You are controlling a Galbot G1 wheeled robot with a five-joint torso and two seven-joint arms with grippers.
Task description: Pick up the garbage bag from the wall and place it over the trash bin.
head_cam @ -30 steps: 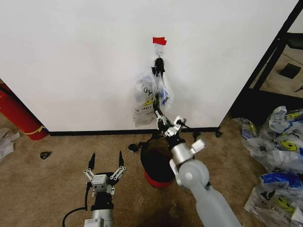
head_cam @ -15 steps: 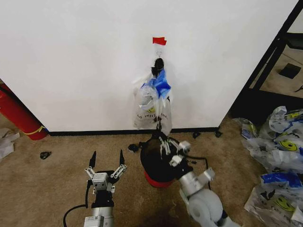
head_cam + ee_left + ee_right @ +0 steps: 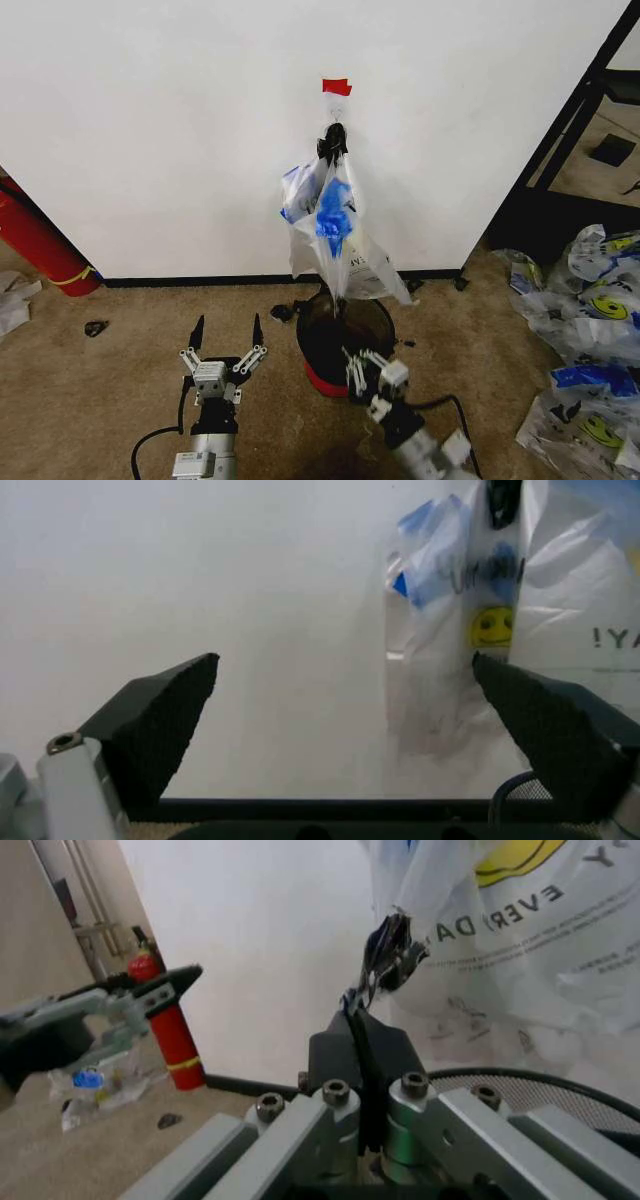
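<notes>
Pinching thin bag film, right gripper (image 3: 352, 372) fingers shut, low by trash bin (image 3: 345, 335); garbage bag (image 3: 330, 225) stretched from wall (image 3: 150, 120) hook. Risk: plastic tears/slips. Left gripper (image 3: 226, 335) wide, idle.

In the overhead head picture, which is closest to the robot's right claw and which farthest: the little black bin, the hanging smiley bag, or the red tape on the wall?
Measured from the right claw:
1. The trash bin, directly beside the claw, on the floor.
2. The garbage bag, hanging above the bin against the wall.
3. The red tape, highest on the wall, above the bag.
</notes>
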